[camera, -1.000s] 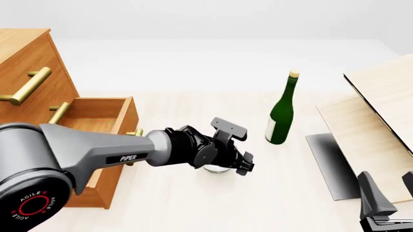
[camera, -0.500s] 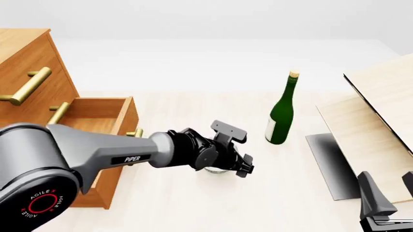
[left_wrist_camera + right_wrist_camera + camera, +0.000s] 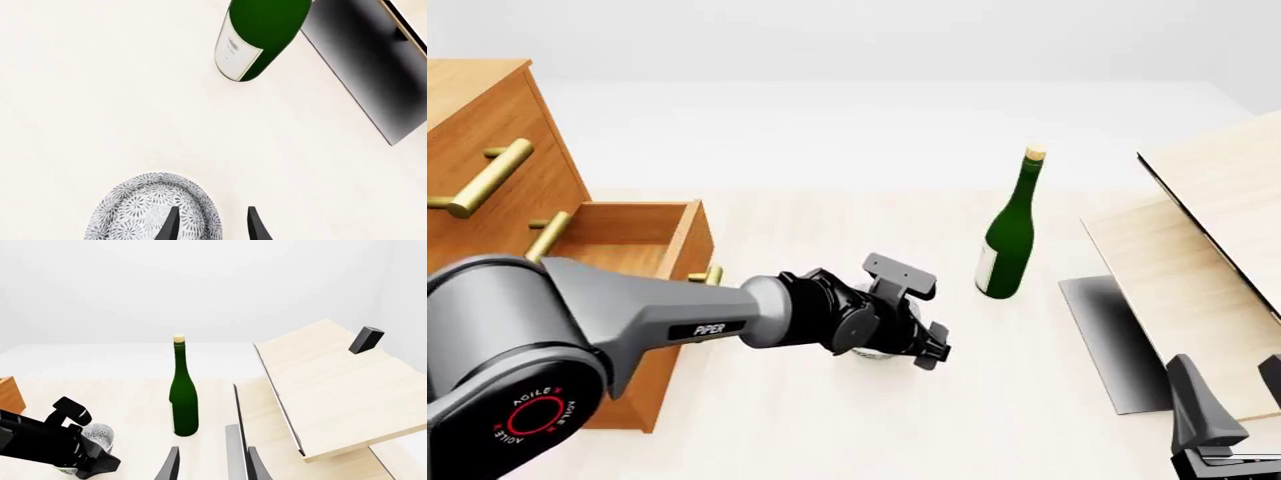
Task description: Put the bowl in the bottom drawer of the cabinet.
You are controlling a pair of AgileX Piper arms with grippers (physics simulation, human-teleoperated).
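Jaws, left: the left gripper (image 3: 210, 226) is parted a modest way, one finger over the inside of the bowl (image 3: 143, 210) and the other outside its wall, straddling the rim; whether the pads already press the wall cannot be told
Jaws, right: the right gripper (image 3: 210, 464) hangs parted with nothing between its fingers, low at the near right of the front view, well apart from the bowl
Bowl, place: on the counter (image 3: 827, 420), mostly hidden beneath the left gripper (image 3: 924, 345) in the front view, between the cabinet (image 3: 481, 130) and the green wine bottle (image 3: 1009, 235), near the pulled-out bottom drawer (image 3: 627, 235)
Bowl, handling: judged stiff, light and glazed, so likely slippery and chippable; a pinch across the rim wall, one finger in and one out, looks the sound hold
Bowl, pointing: upright, mouth up; round, so no long axis across the counter, and its axis of symmetry stands vertical
Drawer: stands open with its brass bar handle (image 3: 705, 276) toward the bowl
Nearby: pale wooden boards (image 3: 327, 385) lean at the right, clear of the path to the drawer
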